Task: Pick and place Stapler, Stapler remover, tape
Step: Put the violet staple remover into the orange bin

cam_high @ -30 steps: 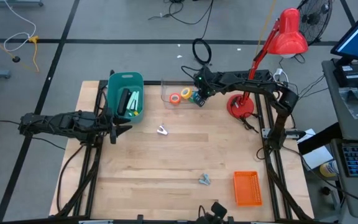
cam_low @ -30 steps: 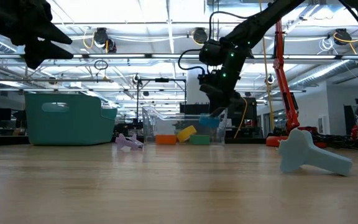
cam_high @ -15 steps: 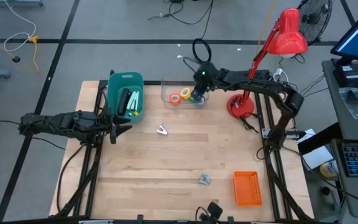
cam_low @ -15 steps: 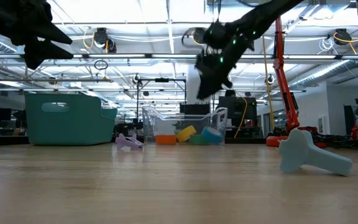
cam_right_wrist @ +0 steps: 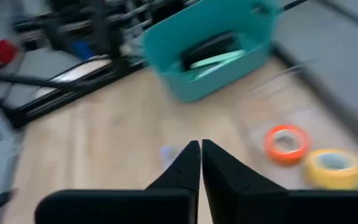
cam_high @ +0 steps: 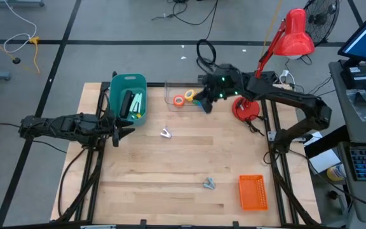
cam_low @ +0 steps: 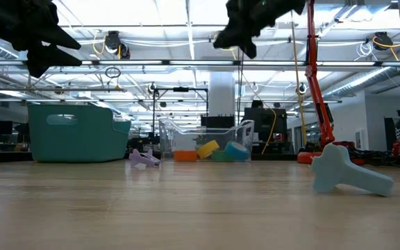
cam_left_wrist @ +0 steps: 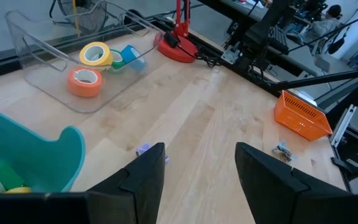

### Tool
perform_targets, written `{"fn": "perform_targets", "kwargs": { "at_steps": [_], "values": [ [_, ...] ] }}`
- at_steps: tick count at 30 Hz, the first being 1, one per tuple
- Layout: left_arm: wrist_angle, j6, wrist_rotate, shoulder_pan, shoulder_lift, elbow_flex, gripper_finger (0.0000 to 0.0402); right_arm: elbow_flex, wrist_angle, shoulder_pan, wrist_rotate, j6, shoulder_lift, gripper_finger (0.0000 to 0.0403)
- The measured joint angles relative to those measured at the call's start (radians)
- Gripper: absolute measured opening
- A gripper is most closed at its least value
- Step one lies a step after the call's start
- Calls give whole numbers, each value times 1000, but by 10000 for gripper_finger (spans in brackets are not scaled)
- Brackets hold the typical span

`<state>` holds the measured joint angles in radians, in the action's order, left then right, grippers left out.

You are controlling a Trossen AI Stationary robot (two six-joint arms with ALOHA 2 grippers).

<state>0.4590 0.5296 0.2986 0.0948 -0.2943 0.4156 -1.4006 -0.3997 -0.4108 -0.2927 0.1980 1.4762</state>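
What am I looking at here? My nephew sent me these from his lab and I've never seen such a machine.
It is a robot with two dark arms at a wooden table, each ending in a two-fingered gripper. One picture looks straight down, one looks level across the tabletop, and two come from cameras on the wrists.

The left gripper waits beside a teal bin, jaws open and empty. The right gripper hangs over a clear tray, jaws shut on nothing.

In the tray lie tape rolls: orange, yellow, green and blue. Elsewhere on the table are an orange basket, a red lamp and a few small items.
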Motion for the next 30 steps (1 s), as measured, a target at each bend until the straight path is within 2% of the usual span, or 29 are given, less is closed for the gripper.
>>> {"fn": "perform_targets", "kwargs": {
  "at_steps": [7,14,17,22,27,30],
  "values": [
    [0,1,0,0,0,0,200,1,-71,186,11,108,-28,10],
    [-19,-11,-2,0,0,0,200,28,-153,324,209,221,-30,2],
    [-72,-26,-40,0,-6,0,200,114,-146,361,219,285,-72,1],
    [-208,-43,-70,0,-91,1,200,355,114,396,219,392,-197,1],
    [-272,1,-70,0,-271,14,200,629,466,401,218,460,-357,1],
    [-258,23,-64,-1,-406,74,200,774,601,400,218,512,-445,1]
  ]
}}
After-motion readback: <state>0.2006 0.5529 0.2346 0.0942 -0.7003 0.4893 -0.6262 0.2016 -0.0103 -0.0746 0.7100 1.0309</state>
